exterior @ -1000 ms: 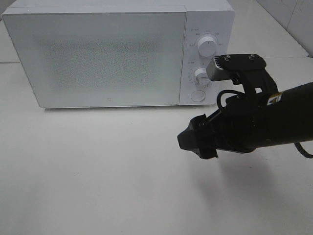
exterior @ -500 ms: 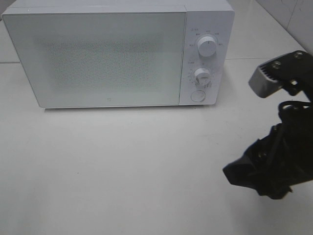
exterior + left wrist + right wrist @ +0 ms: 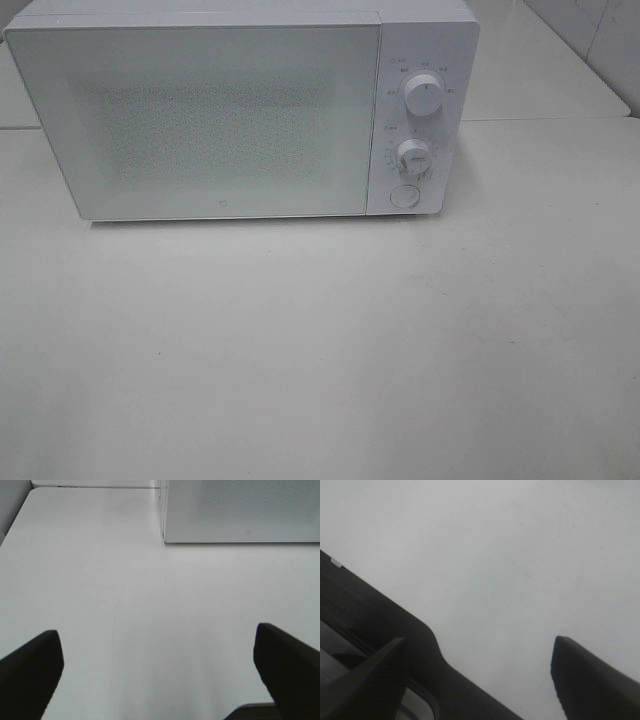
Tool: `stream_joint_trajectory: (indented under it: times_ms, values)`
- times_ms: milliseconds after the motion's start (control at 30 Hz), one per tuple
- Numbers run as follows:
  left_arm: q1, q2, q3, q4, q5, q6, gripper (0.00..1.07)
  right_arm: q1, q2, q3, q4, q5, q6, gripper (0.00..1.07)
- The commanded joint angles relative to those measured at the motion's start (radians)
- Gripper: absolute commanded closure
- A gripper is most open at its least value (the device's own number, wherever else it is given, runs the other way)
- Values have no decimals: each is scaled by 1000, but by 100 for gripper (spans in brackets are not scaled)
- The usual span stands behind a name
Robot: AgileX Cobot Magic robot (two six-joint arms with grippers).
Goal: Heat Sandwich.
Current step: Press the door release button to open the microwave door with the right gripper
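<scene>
Sandwich showing nowhere — probably heating inside shut microwave (image 3: 425, 45); left gripper (image 3: 155, 632) and right gripper (image 3: 480, 640) hanging empty, jaws apart — next move calling for opening its door (image 3: 200, 120).

A staged kitchen corner in a test room or lab is suggested, rather than a lived-in home. A white microwave (image 3: 240, 110), fitted with an upper dial (image 3: 424, 95), a lower dial (image 3: 411, 155) and a round button (image 3: 403, 196), is set on a plain white table (image 3: 300, 360). This is joined along a seam (image 3: 540, 119) to another white surface behind. Pale wall tiles (image 3: 600, 40) are glimpsed at the far right corner.
</scene>
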Motion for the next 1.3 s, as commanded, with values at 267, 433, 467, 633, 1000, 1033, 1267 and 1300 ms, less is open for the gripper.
stream_joint_trajectory:
  times_ms: [267,433,467,633,1000,1033,1267,1300]
  values:
    - [7,-20,2,0,-7,1,9,-48,-226,9,-18,96,99,32]
    - [7,-20,2,0,-7,1,9,-185,-299,73,-13,90,97,32]
    - [7,-20,2,0,-7,1,9,-242,-328,97,-13,86,95,32]
    - [7,-20,2,0,-7,1,9,-383,-400,129,-14,79,85,32]
    - [7,-20,2,0,-7,1,9,-488,-571,171,-1,-13,84,32]
    - [7,-20,2,0,-7,1,9,-488,-588,170,4,-13,77,32]
    - [7,-15,2,-1,-7,0,9,-488,-624,169,8,-13,71,32]
    - [7,-15,2,-1,-7,0,9,-488,-624,169,8,-13,71,32]
